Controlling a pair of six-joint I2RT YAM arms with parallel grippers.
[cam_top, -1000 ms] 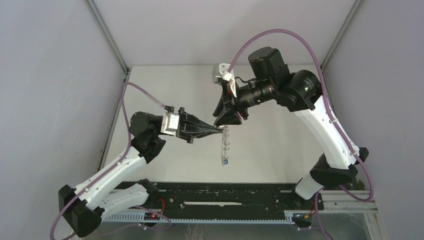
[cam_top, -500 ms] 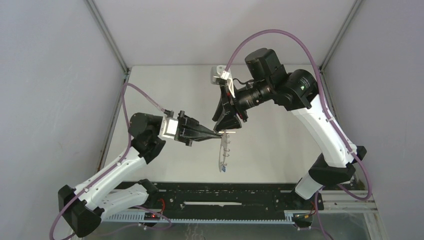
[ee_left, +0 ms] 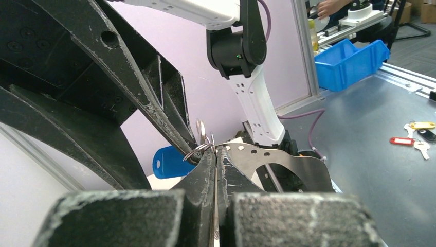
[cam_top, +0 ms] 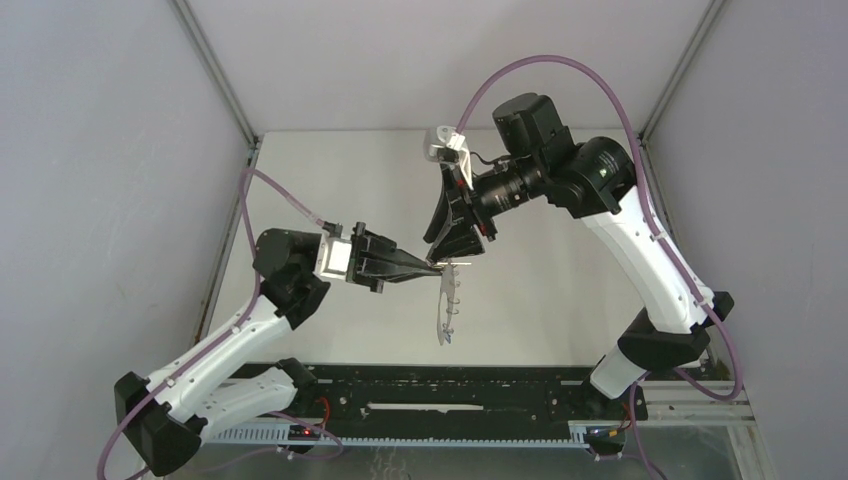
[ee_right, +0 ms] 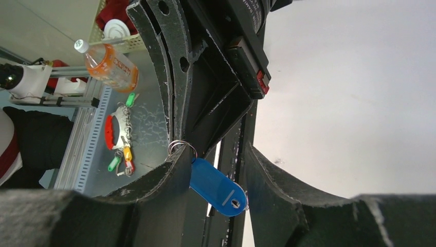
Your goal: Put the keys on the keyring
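The work looks mid-way at best; the left gripper (cam_top: 432,266) is clamped tight on the upper edge of the keyring (cam_top: 445,305), which hangs down from it in the air above the table (cam_top: 330,180), edge-on from overhead and, in the left wrist view, a flat grey plate (ee_left: 277,162) with small holes along its rim; the right gripper (cam_top: 455,250) sits just above that pinch point, jaws apart, with one key's blue tag (ee_right: 218,188) dangling in the gap between them and its split ring (ee_right: 181,145) at the tip of one finger, right against the left gripper's fingertips; whether that ring is threaded through a hole or only touching the rim I cannot tell, so I judge this key as being hooked on, not proven on; the other key I cannot make out for certain.
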